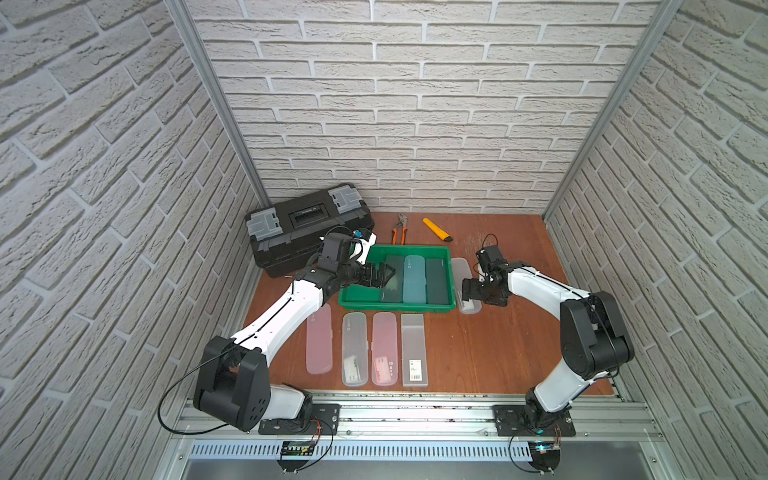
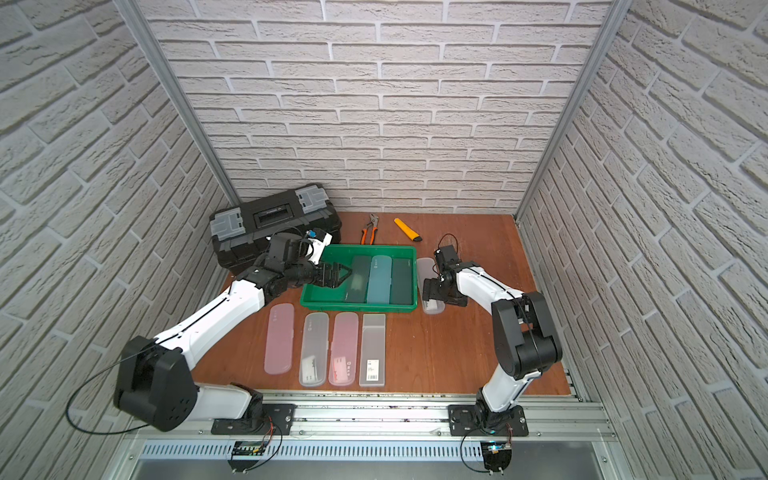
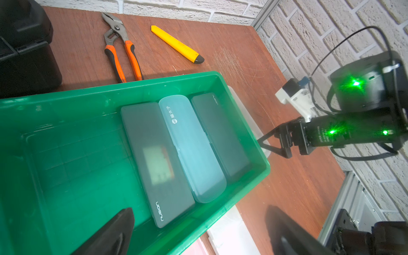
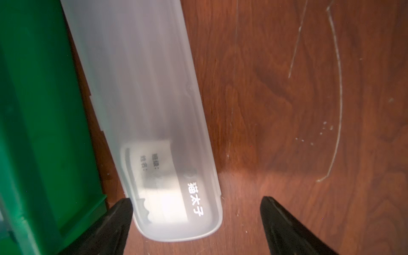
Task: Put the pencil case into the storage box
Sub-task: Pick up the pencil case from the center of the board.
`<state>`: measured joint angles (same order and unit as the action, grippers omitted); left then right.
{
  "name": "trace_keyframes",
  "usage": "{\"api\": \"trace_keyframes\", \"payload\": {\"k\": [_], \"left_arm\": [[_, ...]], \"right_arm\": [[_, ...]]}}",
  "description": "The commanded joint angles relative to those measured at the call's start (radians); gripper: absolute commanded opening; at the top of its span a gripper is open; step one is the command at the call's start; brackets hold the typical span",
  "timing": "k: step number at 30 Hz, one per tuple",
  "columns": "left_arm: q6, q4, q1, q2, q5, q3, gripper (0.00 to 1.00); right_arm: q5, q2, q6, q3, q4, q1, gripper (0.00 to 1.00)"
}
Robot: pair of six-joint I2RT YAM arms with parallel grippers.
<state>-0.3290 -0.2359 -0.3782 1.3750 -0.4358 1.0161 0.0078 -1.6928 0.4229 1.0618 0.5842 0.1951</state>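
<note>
The green storage box point(image 1: 395, 306) point(image 2: 357, 306) point(image 3: 132, 85) sits mid-table and holds three pencil cases: a dark grey one point(image 3: 154, 159), a teal one point(image 3: 189, 145) and another dark one point(image 3: 220, 132). A frosted white pencil case point(image 1: 460, 268) point(image 2: 424, 268) point(image 4: 150, 99) lies on the table along the box's right wall point(image 4: 44, 110). My right gripper point(image 1: 467, 293) point(image 2: 430, 291) point(image 4: 196, 199) is open and points down over the near end of this case. One finger is beside the case on the box side, the other well clear on the wood. My left gripper point(image 1: 386, 279) point(image 2: 343, 276) point(image 3: 199, 210) hangs open and empty over the box's left part.
Several more pencil cases, pink point(image 1: 319, 338) and frosted clear point(image 1: 414, 349), lie in a row in front of the box. A black toolbox point(image 1: 307, 228) stands at the back left. Orange-handled pliers point(image 1: 399, 232) and a yellow utility knife point(image 1: 436, 230) lie behind the box.
</note>
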Motion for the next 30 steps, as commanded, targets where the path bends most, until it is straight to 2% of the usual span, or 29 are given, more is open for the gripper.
{"api": "trace_keyframes", "payload": {"k": [1, 11, 17, 24, 28, 30], "left_arm": [[0.014, 0.016, 0.002, -0.020, 0.014, 0.009, 0.98], [0.015, 0.014, -0.003, -0.006, 0.009, 0.013, 0.98], [0.016, 0.009, -0.017, 0.000, 0.026, 0.013, 0.99], [0.023, -0.008, -0.049, 0.013, 0.031, 0.026, 0.98], [0.024, -0.003, -0.048, 0.009, 0.032, 0.022, 0.98], [0.027, -0.004, -0.047, 0.006, 0.038, 0.025, 0.99]], "right_arm": [[-0.034, -0.018, -0.017, 0.021, -0.026, 0.001, 0.94], [-0.017, -0.086, -0.016, 0.051, -0.029, 0.017, 0.93], [0.034, -0.137, 0.020, 0.062, 0.006, 0.017, 0.90], [0.027, -0.076, 0.053, -0.022, -0.026, -0.057, 0.90], [0.042, -0.023, 0.022, -0.041, -0.005, -0.082, 0.90], [0.007, 0.011, -0.022, -0.049, -0.013, -0.079, 0.90]]}}
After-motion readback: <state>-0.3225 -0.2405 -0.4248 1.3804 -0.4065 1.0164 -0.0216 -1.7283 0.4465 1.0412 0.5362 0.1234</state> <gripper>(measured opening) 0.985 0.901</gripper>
